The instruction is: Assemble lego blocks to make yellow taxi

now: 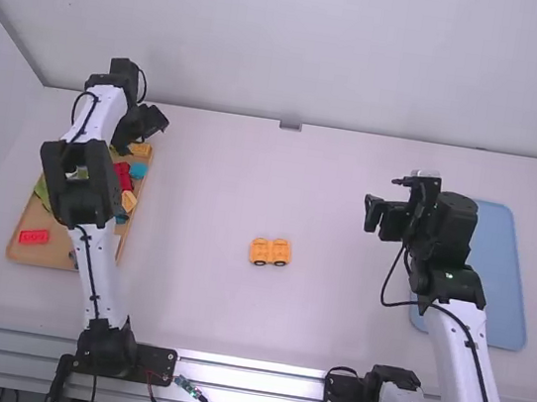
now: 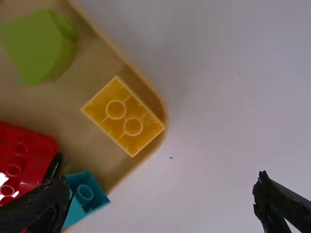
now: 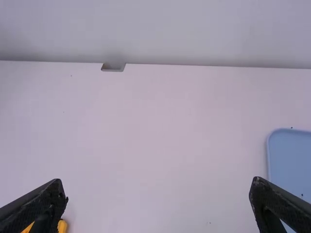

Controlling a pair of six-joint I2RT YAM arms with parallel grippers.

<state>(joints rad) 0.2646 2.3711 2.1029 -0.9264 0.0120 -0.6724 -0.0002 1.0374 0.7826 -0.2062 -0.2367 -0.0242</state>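
White walls rise behind a white table [image 1: 201,182], and near its middle sit two orange-yellow wheeled pieces [image 1: 270,252] side by side; I can't tell whether they're joined. Off to the left lies a tan tray [image 1: 16,252] of loose blocks, a red block [image 1: 33,236] toward its near end. The left gripper [image 1: 146,126] hangs by the tray's far right corner, jaws spread wide with nothing between them. In that corner, a yellow block [image 2: 123,116] lies with its hollow underside up, near a teal block [image 2: 86,195], a red piece [image 2: 24,160] and a rounded green piece [image 2: 39,46]. Over on the right, the right gripper [image 1: 380,205] hovers beside a blue tray [image 1: 503,274], its jaws parted and empty too.
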